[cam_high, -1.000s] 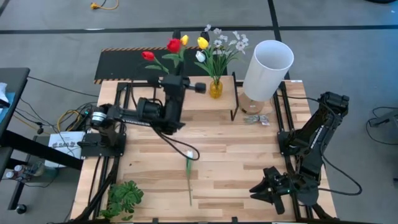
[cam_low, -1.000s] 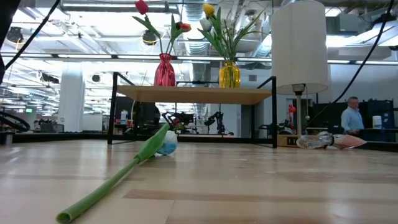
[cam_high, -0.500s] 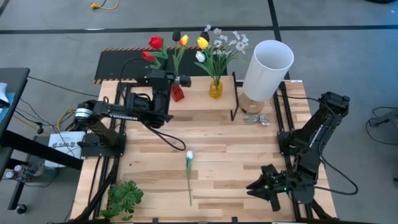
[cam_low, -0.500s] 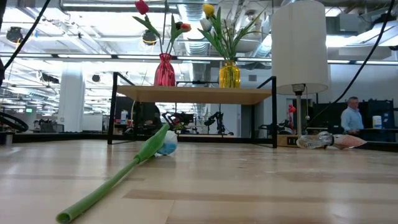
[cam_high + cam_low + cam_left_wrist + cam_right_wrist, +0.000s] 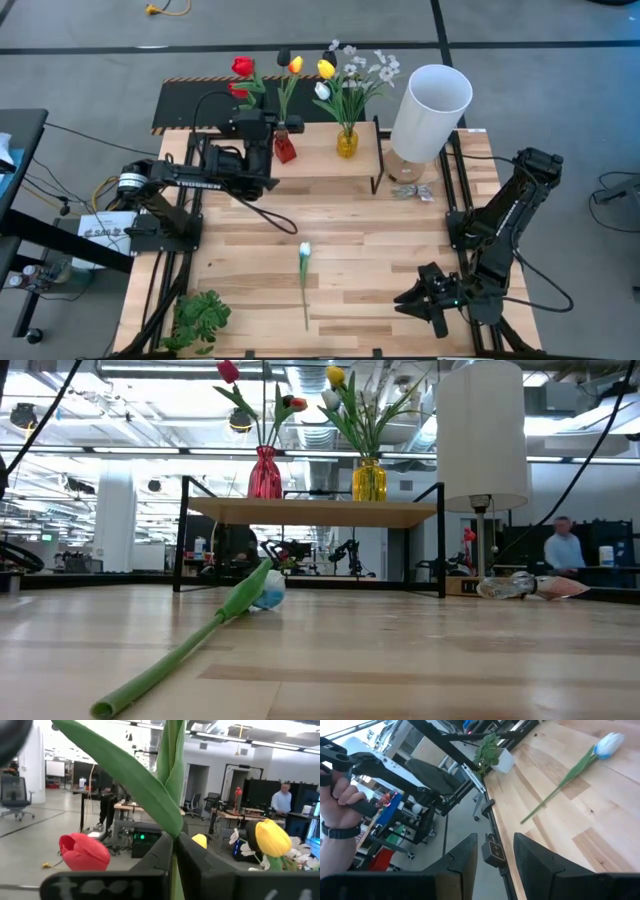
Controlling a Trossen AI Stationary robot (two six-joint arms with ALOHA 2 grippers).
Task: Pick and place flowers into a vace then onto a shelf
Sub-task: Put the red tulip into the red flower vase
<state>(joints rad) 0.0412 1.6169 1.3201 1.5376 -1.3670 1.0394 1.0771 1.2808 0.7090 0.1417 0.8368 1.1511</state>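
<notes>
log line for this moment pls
left gripper: shut on tulip stem at red vase | right gripper: open, waiting | white tulip: on table

open-plan robotics lab, exposed ceiling ducts (image 5: 150, 400), equipment benches (image 5: 240, 817), office chair (image 5: 15, 800)

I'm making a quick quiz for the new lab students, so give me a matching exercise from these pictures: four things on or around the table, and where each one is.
Things
1. red vase
2. yellow vase
3. white tulip
4. leafy sprig

Places
A. lying flat on the table, out in the open middle
B. on the shelf, on the side toward the white lamp
C. at the table's front left corner
D. on the shelf, right beside the left gripper

Pairs: 1-D, 2-B, 3-A, 4-C
</notes>
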